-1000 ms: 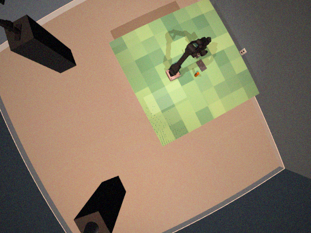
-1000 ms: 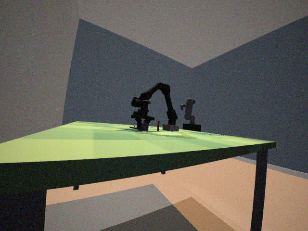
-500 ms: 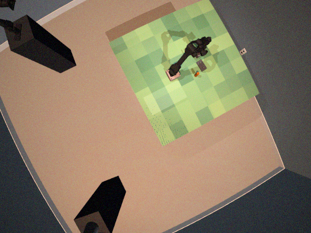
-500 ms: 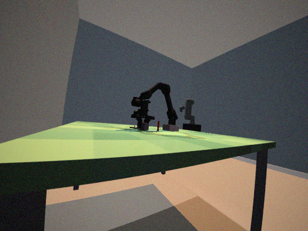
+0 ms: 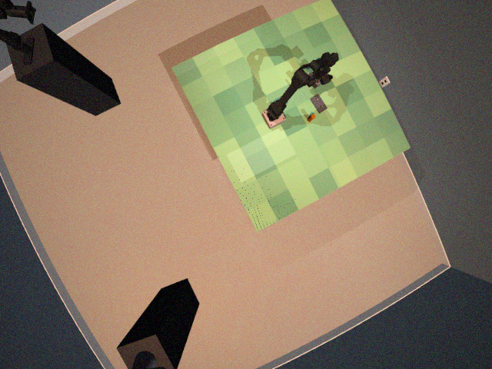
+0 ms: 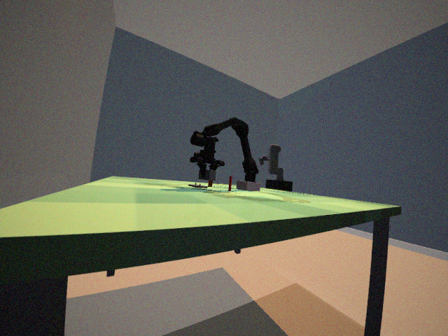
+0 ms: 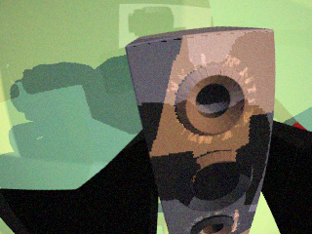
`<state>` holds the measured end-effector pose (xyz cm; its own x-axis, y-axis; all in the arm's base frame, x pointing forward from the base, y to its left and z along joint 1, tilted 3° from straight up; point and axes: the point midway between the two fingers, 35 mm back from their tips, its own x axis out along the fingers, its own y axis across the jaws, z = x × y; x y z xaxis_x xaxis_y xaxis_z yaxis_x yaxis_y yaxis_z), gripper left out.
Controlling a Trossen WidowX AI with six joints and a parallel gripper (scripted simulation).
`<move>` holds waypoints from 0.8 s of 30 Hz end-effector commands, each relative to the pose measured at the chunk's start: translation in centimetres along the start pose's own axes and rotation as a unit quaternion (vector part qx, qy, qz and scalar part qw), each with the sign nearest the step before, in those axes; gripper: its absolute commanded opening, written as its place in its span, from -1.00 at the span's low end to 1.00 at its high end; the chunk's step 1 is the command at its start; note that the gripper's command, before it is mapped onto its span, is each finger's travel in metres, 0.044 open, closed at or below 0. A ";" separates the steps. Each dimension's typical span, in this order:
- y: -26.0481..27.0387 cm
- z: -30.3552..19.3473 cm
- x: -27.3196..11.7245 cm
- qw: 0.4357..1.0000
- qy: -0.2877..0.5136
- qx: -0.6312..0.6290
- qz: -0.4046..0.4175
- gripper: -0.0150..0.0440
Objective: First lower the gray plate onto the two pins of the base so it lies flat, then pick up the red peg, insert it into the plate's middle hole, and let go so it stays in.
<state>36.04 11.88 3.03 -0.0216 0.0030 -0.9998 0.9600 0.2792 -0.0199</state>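
The claw is standing a little under half open, its 2 fingers pressing on opposite sides of the gray plate. The plate is hanging just above the table, near the base, whose 2 pins are waiting uncovered. The red peg is standing upright beside the base, apart from the claw. The plate is looking thick, stiff and fairly light, more a solid block than a thin sheet, so it is probably taking a firm squeeze without bending; its flat sides are likely slipping or pivoting only if the pads are biting off-center. Its 3 openings are showing in a row in the wrist view, and gripping across the narrow width near the middle is leaving both ends free to find the pins. The step in hand, I am judging, is carrying it over the base, turning it to match, then lowering it level; a tilt could be catching 1 pin and jamming. The peg is looking slim and rigid, and is asking for a hold high on its shaft, keeping the lower end free for the middle hole.
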 end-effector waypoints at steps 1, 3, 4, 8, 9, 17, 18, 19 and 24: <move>0.3 -0.1 -1.6 1.000 0.002 0.002 0.003 -0.49; 0.3 -0.1 -2.2 1.000 0.002 0.002 0.003 -0.49; 0.3 -0.2 -2.5 1.000 0.002 0.002 0.003 -0.49; 0.3 -0.2 -3.8 1.000 0.002 0.002 0.003 -0.49; 0.3 -0.2 -4.2 1.000 0.002 0.002 0.003 -0.49; 0.1 -0.3 -6.7 1.000 0.002 0.002 0.003 -0.49; 0.1 -0.3 -7.1 1.000 0.002 0.002 0.003 -0.49; 0.1 -0.3 -7.4 1.000 0.002 0.002 0.003 -0.49; -0.1 -0.3 -8.5 1.000 0.002 0.002 0.002 -0.49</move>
<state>36.09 12.07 10.66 -0.0193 0.0039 -0.9998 0.9601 0.2792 -0.0174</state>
